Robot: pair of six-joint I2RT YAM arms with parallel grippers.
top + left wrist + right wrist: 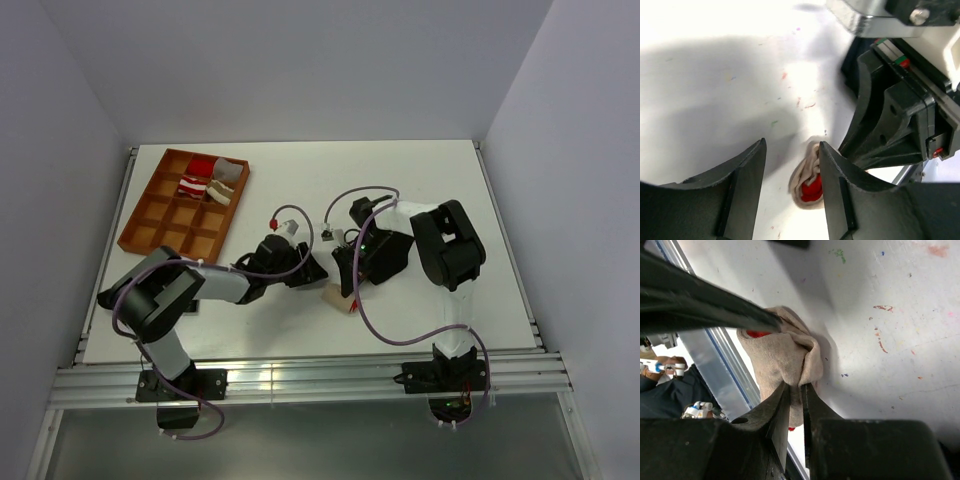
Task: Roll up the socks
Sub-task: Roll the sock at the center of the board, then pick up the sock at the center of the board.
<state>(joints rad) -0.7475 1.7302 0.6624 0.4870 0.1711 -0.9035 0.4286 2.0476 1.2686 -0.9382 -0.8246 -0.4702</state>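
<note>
A beige sock (341,298) with a red end lies bunched into a small roll on the white table, between the two arms. My right gripper (795,386) is shut on a fold of the beige sock (782,352), pinching the fabric at its fingertips. My left gripper (792,145) stands open just above the table, and the rolled sock (807,180) shows in the gap, close against its right finger. From above, the left gripper (300,266) and right gripper (349,285) sit close together at the sock, leaving most of it in view.
An orange-brown compartment tray (150,222) stands at the back left, holding red, grey, beige and red-and-white striped bundles (195,185) in its far cells. The right arm's black body (895,120) crowds the left wrist view. The table's metal front rail (725,365) runs some way in front of the sock.
</note>
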